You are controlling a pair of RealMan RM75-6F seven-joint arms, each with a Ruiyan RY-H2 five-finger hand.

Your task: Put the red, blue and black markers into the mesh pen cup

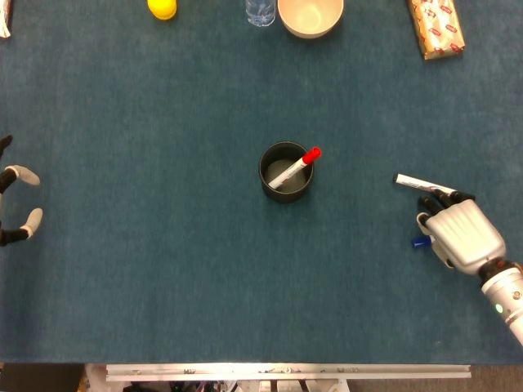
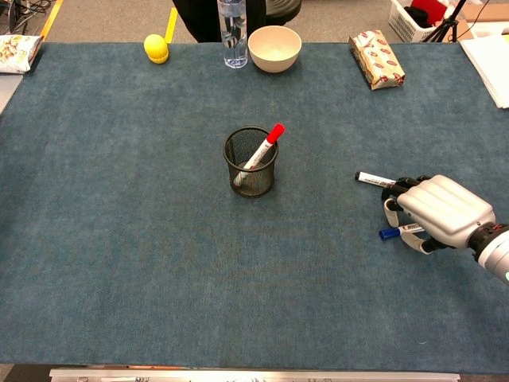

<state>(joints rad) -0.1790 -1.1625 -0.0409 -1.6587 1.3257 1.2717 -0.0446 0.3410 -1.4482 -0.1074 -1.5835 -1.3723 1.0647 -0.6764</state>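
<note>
A cream bowl [image 2: 274, 48] stands at the far edge of the blue-carpeted table [image 2: 119, 199]. Just left of the bowl is 1 clear water bottle [image 2: 232, 32], upright. Further left of the bowl lies a small yellow ball [image 2: 157, 48]. Well to the bowl's right rests a wrapped packet [image 2: 377, 60] with red and white print, lying at a slight angle. Far left of the bowl, at the table's corner, sits a snack bag [image 2: 17, 52]. Far right of it, white papers [image 2: 491, 68] overhang the table edge.
</note>
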